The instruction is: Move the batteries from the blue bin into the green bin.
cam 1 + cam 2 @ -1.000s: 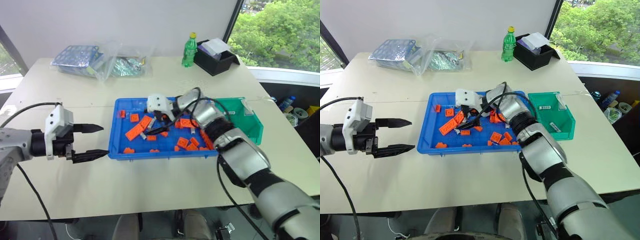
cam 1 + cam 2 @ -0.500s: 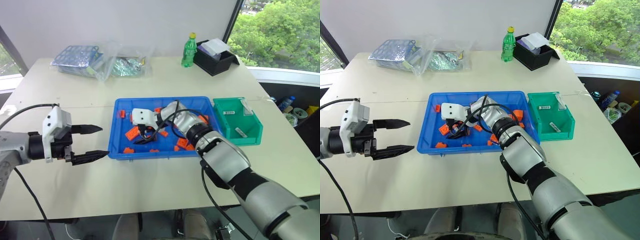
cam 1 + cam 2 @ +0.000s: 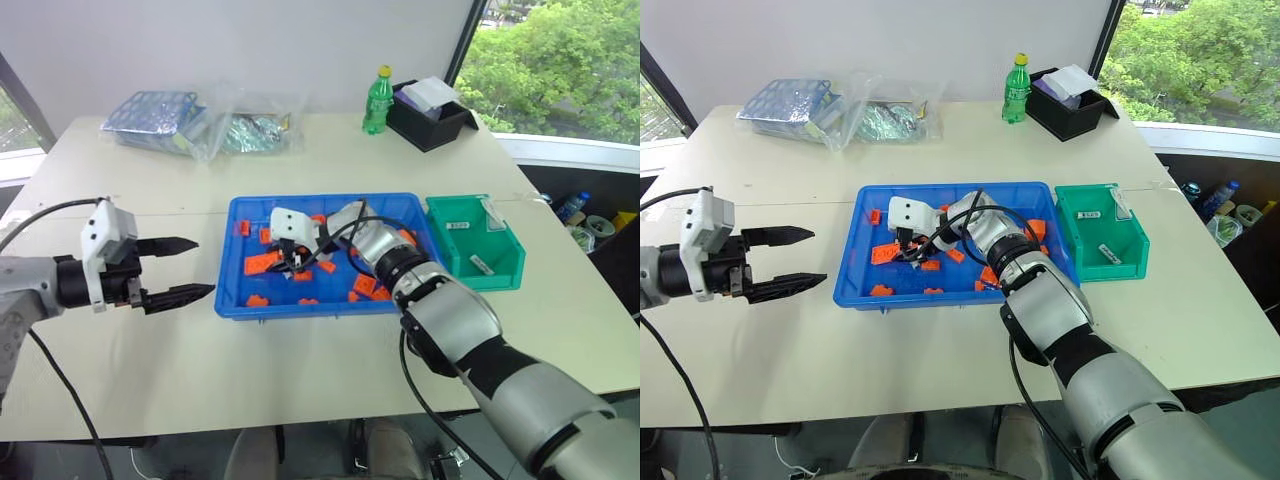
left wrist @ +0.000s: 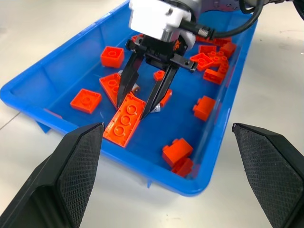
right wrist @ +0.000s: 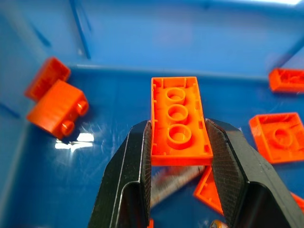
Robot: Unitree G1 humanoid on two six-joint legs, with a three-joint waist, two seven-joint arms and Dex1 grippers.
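Right gripper low in blue bin, jaws narrowed around orange brick over battery, best regripped lower; left gripper wide, empty.

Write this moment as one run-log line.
left tool open, outside blue tray | right tool in tray, at orange brick | battery beside brick, in tray

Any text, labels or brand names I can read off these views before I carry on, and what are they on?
No text is readable.
White labels on the green bin: print too small to read.
Label on the green bottle: too small to read.
Patterned bags at the table's far side: no legible words.
Orange bricks in the blue bin: no markings.
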